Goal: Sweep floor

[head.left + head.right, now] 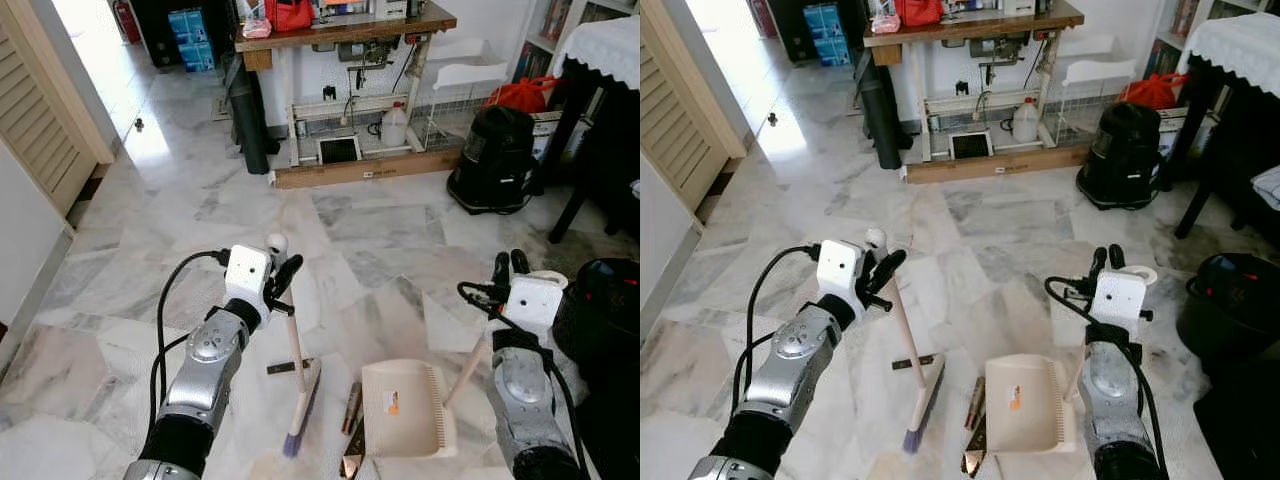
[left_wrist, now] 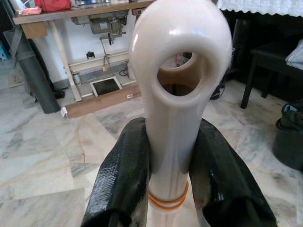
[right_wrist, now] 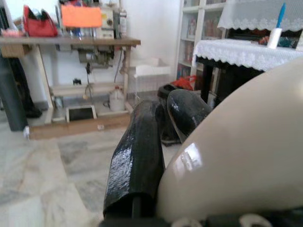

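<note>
The cream plastic dustpan (image 1: 405, 408) is held flat on the marble floor (image 1: 200, 200), its handle clamped in the right gripper (image 1: 1105, 258). Beside it, the purple-bristled hand broom (image 1: 300, 395) is pinched by the left gripper (image 1: 283, 277); short strokes toward the dustpan's lip are advised, debris (image 1: 975, 425) being just beside it.

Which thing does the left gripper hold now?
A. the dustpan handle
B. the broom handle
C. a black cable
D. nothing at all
B: the left gripper is shut on the pale broom handle near its top, with the bristles down on the floor; the left wrist view shows both black fingers pressed against the handle, while the dustpan is on the right gripper's side.
</note>
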Robot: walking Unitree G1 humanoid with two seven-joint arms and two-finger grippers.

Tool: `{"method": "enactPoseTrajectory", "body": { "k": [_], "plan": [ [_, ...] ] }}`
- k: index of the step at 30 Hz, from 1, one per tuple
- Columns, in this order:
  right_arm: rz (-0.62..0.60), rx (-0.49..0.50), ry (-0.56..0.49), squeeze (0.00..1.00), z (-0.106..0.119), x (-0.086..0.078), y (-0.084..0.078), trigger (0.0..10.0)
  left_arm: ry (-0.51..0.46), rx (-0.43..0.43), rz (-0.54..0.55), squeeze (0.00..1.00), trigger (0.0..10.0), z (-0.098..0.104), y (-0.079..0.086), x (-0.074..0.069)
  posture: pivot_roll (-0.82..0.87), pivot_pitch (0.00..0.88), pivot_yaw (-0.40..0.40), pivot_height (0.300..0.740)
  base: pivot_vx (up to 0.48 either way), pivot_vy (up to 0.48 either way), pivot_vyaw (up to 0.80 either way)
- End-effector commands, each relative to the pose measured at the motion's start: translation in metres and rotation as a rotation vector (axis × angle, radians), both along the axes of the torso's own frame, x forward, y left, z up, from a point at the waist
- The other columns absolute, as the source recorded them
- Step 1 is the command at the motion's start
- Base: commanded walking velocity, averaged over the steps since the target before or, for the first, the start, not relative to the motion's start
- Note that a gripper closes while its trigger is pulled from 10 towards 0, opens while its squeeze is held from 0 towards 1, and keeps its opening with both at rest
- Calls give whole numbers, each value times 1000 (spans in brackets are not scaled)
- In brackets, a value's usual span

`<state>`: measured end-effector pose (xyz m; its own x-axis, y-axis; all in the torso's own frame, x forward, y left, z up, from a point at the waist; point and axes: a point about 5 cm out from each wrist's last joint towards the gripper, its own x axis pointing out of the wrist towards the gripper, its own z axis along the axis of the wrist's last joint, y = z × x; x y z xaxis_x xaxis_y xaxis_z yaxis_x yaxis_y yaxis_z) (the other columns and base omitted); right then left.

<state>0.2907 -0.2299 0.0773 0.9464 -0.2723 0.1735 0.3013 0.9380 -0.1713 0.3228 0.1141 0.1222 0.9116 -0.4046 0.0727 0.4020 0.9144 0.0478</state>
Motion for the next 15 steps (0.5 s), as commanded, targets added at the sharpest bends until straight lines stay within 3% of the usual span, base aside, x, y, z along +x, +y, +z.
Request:
{"method": "enactPoseTrajectory", "body": {
  "k": [1, 15],
  "plan": [
    [-5, -36, -28, 0, 7, -1, -4, 10000, -42, -16, 5, 0, 10000, 9, 4, 3, -62, 0, 67, 740, 0, 0, 0],
    [-26, -80, 22, 0, -5, -11, -6, 10000, -40, -13, 1, 0, 10000, 8, 6, 2, -53, 0, 70, 740, 0, 0, 0]
  ]
}}
